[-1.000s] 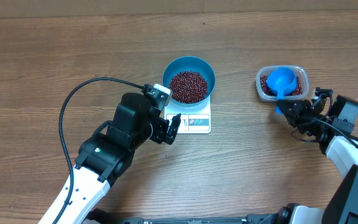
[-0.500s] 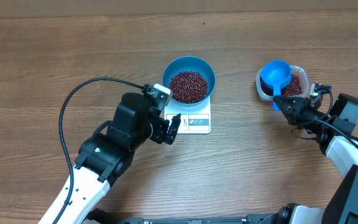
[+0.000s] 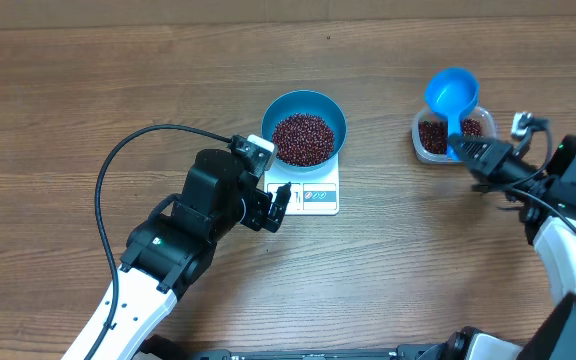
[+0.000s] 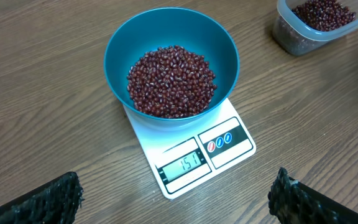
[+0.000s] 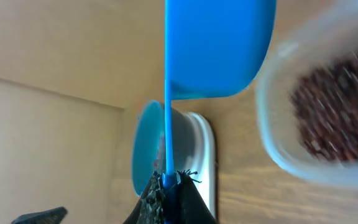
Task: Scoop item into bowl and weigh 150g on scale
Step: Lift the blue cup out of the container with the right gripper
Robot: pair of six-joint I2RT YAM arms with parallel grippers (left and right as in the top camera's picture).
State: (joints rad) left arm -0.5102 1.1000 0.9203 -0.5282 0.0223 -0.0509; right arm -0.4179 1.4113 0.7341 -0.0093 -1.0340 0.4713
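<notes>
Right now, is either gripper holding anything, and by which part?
The right gripper is shut on the small blue plastic scoop, pinching the end of its thin handle. The left gripper is open and holds nothing.

The blue bowl [image 4: 115, 53], heaped with beans [image 4: 171, 81], sits on the white scale [image 4: 146, 134].

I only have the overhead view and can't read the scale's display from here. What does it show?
Observer: In the left wrist view the scale reads 151, with the bowl of beans sitting on it.
Operator: From above, the left jaws look like they overlap the scale. Are they touching it?
Observer: No. The left gripper has its jaws wide apart, clear of the scale, with nothing between them.
</notes>
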